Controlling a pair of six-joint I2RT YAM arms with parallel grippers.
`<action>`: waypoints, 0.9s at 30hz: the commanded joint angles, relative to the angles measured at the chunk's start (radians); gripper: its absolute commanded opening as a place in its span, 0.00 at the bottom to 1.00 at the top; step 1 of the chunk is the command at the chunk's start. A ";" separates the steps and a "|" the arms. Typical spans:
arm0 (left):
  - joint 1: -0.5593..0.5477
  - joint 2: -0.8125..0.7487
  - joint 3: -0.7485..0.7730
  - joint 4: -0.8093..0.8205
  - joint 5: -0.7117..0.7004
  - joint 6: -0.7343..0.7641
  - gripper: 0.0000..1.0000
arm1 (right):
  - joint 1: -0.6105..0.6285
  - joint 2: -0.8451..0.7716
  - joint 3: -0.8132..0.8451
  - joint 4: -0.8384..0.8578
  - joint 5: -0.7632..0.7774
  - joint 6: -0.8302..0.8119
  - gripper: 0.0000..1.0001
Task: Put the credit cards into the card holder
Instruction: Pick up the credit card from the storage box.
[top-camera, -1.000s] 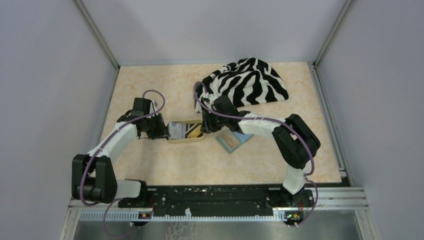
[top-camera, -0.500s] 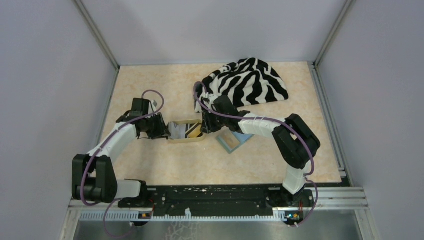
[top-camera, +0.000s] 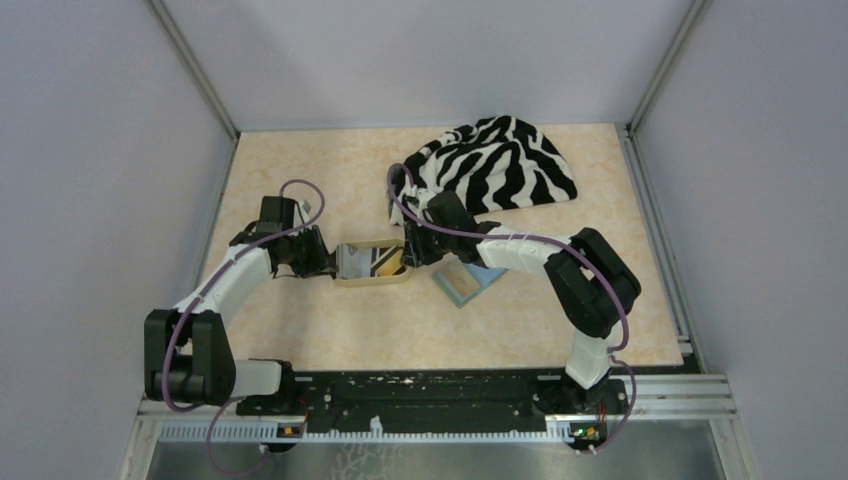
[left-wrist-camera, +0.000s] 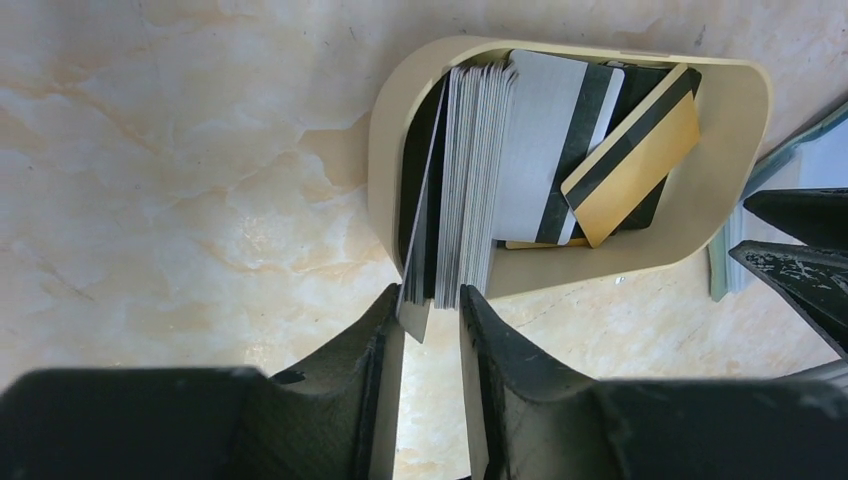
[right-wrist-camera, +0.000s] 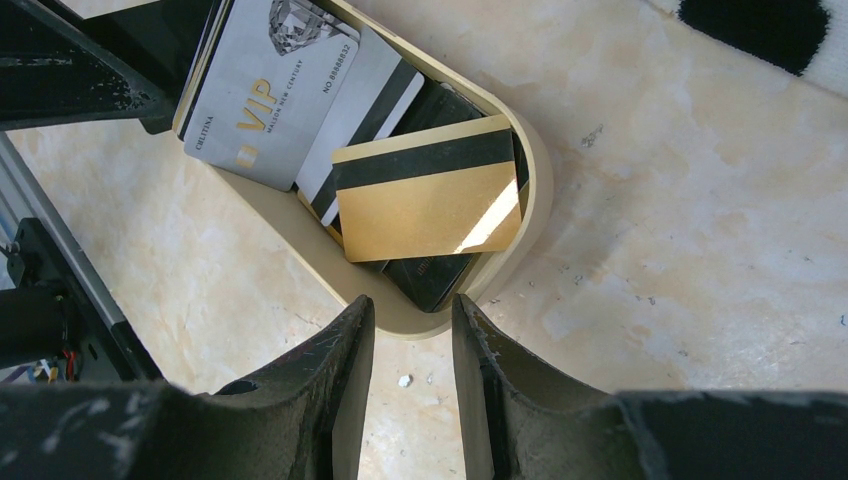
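Note:
The credit cards lie in a tan oval tray (top-camera: 375, 281). A stack of cards (left-wrist-camera: 465, 180) stands on edge at its left end, and a gold card (right-wrist-camera: 430, 200) with a black stripe lies on dark and silver cards at the right end. My left gripper (left-wrist-camera: 430, 295) is closing on the near edge of the standing stack; in the top view it (top-camera: 338, 263) is at the tray's left end. My right gripper (right-wrist-camera: 412, 300) is empty, jaws a narrow gap apart at the tray's right end (top-camera: 408, 258). The card holder (top-camera: 466, 284) lies open right of the tray, pale inside up.
A zebra-striped cloth (top-camera: 500, 165) lies at the back right, just behind my right wrist, and shows in the right wrist view (right-wrist-camera: 770, 30). The enclosure walls stand along the left, back and right edges of the marbled table (top-camera: 300, 170).
My left wrist has stayed in place while its gripper closes on the stack. The right arm, tray and card holder have not moved.

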 joint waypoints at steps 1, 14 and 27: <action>0.010 -0.005 0.000 0.017 0.006 0.013 0.29 | 0.002 -0.028 0.061 0.023 -0.012 -0.018 0.35; 0.017 -0.019 0.018 -0.004 -0.012 0.016 0.00 | 0.002 -0.030 0.061 0.020 -0.013 -0.024 0.35; 0.018 -0.109 0.061 -0.097 -0.135 0.039 0.00 | -0.018 -0.071 0.075 0.009 -0.034 -0.126 0.58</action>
